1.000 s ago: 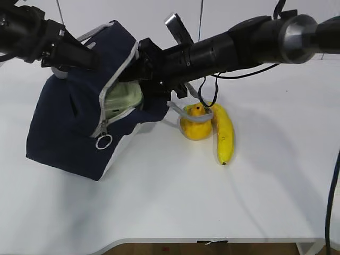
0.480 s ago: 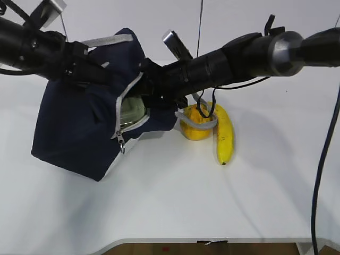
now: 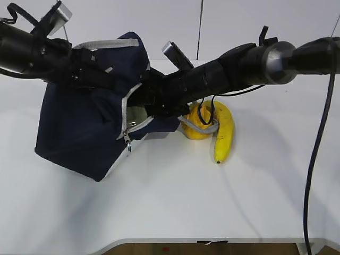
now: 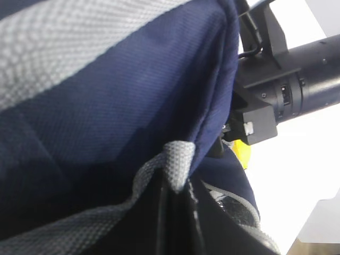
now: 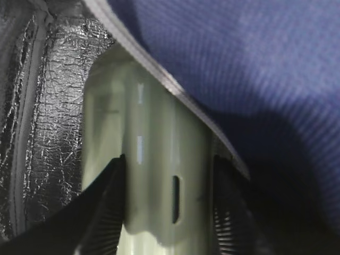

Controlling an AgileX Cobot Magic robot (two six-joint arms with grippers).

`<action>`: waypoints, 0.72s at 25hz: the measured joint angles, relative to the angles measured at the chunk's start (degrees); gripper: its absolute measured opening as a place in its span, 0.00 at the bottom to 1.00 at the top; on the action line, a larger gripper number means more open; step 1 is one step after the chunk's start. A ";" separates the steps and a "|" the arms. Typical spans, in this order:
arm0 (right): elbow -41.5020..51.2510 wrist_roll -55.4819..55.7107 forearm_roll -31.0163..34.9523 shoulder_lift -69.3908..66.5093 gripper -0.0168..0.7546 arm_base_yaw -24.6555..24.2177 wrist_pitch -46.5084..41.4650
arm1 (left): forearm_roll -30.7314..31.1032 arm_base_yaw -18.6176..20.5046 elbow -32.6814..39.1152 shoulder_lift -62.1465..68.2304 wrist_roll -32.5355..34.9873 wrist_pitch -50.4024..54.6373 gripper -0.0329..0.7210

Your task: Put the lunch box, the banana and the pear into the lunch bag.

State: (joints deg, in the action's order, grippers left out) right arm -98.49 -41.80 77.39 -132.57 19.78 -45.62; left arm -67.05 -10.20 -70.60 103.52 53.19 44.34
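While inside lunch bag (image 3: 79, 133) | right end effector (image 5: 167, 212) pinches lunch box (image 5: 154, 175) | left pressed together

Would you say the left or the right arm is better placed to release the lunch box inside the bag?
Right. Its claw grips the lunch box inside the lunch bag; the left claw is pinching the bag's grey-trimmed edge.

White table (image 3: 159, 212), wooden floor strip below front edge; pale wall (image 3: 239, 21) behind.
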 joint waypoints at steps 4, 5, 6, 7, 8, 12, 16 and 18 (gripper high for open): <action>-0.04 -0.10 -0.16 0.00 0.50 0.00 -0.02 | -0.11 0.02 0.00 0.00 0.00 -0.12 0.06; -0.04 -0.10 -0.26 0.00 0.50 0.00 -0.02 | -0.11 0.02 0.00 0.00 0.00 -0.21 0.06; -0.04 -0.10 -0.29 0.00 0.50 0.00 -0.02 | -0.22 0.02 0.00 0.00 0.00 -0.21 0.06; -0.04 -0.10 -0.39 0.00 0.50 0.00 -0.02 | -0.33 0.02 0.00 0.00 0.00 -0.21 0.06; -0.04 -0.12 -0.42 0.00 0.51 0.00 -0.02 | -0.47 0.02 0.00 0.00 0.00 -0.21 0.06; -0.04 -0.22 -0.71 0.00 0.54 0.00 0.02 | -0.98 0.02 0.00 0.00 0.00 -0.21 0.06; -0.04 -0.22 -0.71 0.00 0.55 0.00 0.02 | -0.98 0.02 0.00 0.00 0.00 -0.34 0.06; -0.13 -0.22 -0.71 0.00 0.58 0.00 0.02 | -0.98 0.02 0.00 0.00 0.00 -0.58 0.06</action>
State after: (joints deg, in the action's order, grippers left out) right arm -98.62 -42.02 76.68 -132.57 19.78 -45.60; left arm -68.03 -10.19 -70.60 103.52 53.19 43.77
